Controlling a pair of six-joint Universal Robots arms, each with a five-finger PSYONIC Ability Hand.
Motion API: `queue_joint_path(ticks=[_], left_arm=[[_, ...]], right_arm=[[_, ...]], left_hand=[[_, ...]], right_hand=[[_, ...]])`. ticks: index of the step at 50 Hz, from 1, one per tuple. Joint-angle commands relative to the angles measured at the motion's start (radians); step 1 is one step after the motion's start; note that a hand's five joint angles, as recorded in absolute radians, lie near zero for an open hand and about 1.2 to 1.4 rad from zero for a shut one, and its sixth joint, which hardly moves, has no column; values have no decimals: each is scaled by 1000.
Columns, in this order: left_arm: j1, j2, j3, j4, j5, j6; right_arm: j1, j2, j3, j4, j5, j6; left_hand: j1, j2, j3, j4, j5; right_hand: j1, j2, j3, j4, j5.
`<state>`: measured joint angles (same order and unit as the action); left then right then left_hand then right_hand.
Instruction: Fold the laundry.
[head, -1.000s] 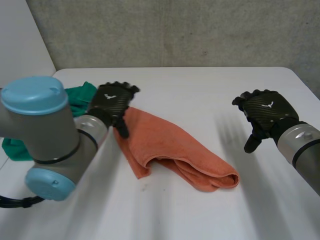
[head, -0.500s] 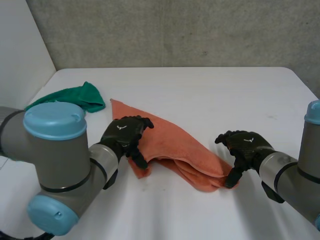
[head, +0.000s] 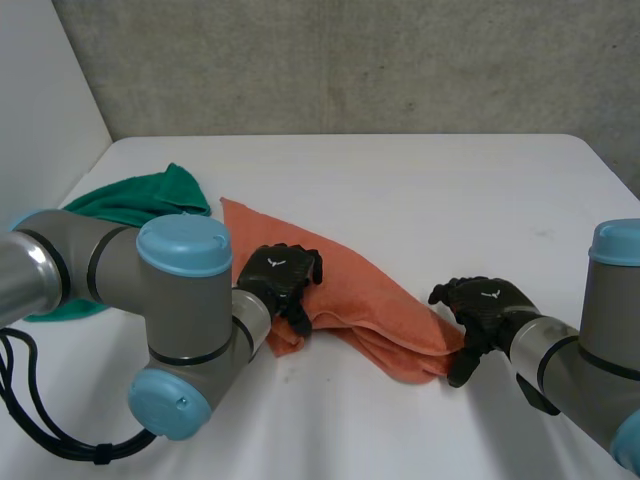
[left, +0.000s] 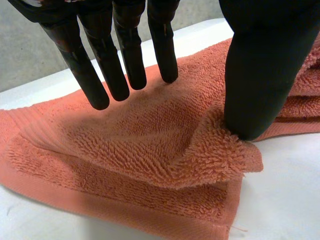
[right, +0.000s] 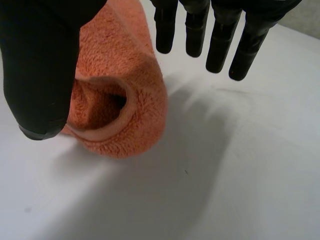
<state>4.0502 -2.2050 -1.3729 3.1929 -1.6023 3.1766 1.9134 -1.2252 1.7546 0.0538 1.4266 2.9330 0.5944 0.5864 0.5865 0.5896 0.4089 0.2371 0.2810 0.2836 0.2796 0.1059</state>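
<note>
Grey concrete wall (head: 350, 60) backed a white counter (head: 420, 190), on which we recorded an orange towel (head: 365, 300) lying loosely folded near the middle, its layers doubled over at the end nearer the right arm. A green cloth (head: 140, 205) lay crumpled toward the counter's left side, partly behind the left arm (head: 180, 300) and near the towel's far corner. The left hand (head: 281, 278) was set on the towel's near left corner. In its wrist view we saw the fingers (left: 125, 60) straight and spread just above the pile and the thumb (left: 255, 75) pressing on an upturned flap, with nothing gripped. The right hand (head: 487, 306) stood at the towel's folded right end. Its fingers (right: 220, 45) hung straight over bare counter and its thumb (right: 42, 75) was just beside the rolled fold, released and holding nothing.
</note>
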Motion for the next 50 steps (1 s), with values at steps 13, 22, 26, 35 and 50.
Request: queue_joint_path(ticks=[13, 22, 26, 35, 50], left_arm=[[-22, 117, -77, -47, -4, 0], [-23, 15, -26, -25, -64, 11], [-20, -35, 29, -11, -126, 28], [-10, 107, 37, -11, -150, 115], [7, 522, 93, -36, -7, 217]], right_arm=[[-8, 29, -15, -54, -14, -2], [-8, 1, -12, -46, -15, -5], [-11, -30, -7, -45, -17, -9], [-11, -80, -65, -39, 5, -164], [-2, -306, -516, 228, 20, -325]], left_hand=[[-164, -156, -156, -159, -153], [-143, -135, -135, -138, -132], [179, 187, 187, 184, 190], [802, 810, 810, 807, 813], [802, 810, 810, 807, 813]], right_hand=[[1098, 1054, 1052, 1056, 1055], [1159, 1115, 1113, 1117, 1116], [1159, 1115, 1113, 1117, 1116], [1159, 1115, 1113, 1117, 1116], [1159, 1115, 1113, 1117, 1116]])
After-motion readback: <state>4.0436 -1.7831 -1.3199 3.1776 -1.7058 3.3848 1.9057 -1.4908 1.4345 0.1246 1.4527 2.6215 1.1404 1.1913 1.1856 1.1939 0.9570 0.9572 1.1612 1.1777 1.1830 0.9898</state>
